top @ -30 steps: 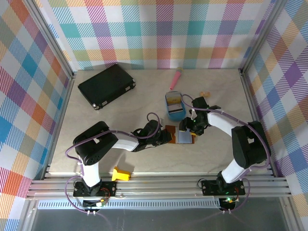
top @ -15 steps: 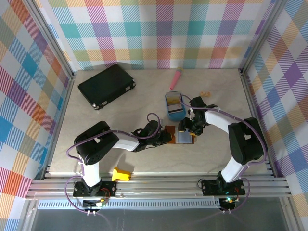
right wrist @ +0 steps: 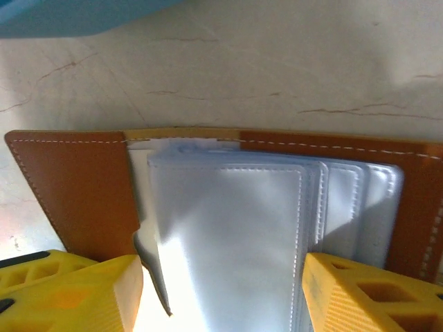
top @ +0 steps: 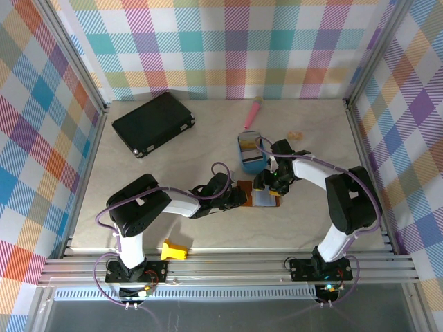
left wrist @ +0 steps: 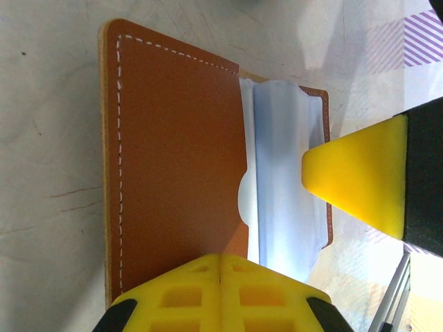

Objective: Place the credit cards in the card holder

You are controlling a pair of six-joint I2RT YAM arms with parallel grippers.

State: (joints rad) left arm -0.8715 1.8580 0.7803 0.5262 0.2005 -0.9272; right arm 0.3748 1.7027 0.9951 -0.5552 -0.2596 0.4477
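Note:
The card holder point(top: 257, 196) lies open mid-table, brown leather with grey-blue clear sleeves. My left gripper point(top: 240, 197) is shut, its joined tips point(left wrist: 221, 261) pressing on the brown leather flap point(left wrist: 173, 152). My right gripper point(top: 270, 182) comes from the right and stands open, its fingers either side of the sleeve stack point(right wrist: 228, 235); whether they touch it I cannot tell. The right gripper point(right wrist: 221, 290) has one yellow finger point(left wrist: 360, 176) showing in the left wrist view, at the lining's edge point(left wrist: 284, 194). The credit cards point(top: 250, 144) lie in a blue tray just behind the holder.
The blue oval tray point(top: 243, 161) sits close behind the right gripper; its edge point(right wrist: 69, 14) shows in the right wrist view. A black case point(top: 154, 123) lies far left, a pink tool point(top: 252, 112) and a small tan block point(top: 295, 135) at the back, a yellow piece point(top: 173, 250) near the front.
The right arm has drawn in slightly, its gripper shifting a little left and back over the holder's sleeves. The left arm and the holder have stayed put.

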